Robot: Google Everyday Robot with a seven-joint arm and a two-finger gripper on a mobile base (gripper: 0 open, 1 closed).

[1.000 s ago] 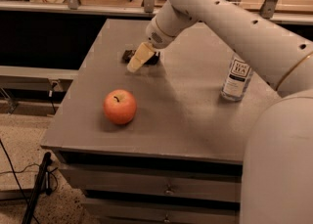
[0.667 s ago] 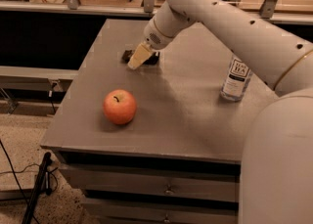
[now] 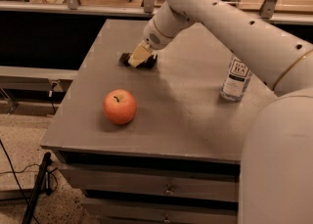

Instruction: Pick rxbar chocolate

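The rxbar chocolate (image 3: 148, 62) is a small dark flat bar lying on the grey table (image 3: 186, 115), toward its back left. My gripper (image 3: 137, 56) is down on top of the bar, and its pale tips cover the bar's middle, so only the dark ends show. The white arm reaches in from the upper right.
A red-orange apple (image 3: 120, 106) sits at the front left of the table. A clear bottle (image 3: 235, 78) stands at the right, next to my arm. The table has drawers below its front edge. A counter with posts runs behind.
The gripper has stayed at the bar, with only a slight shift. The apple and bottle have not moved.
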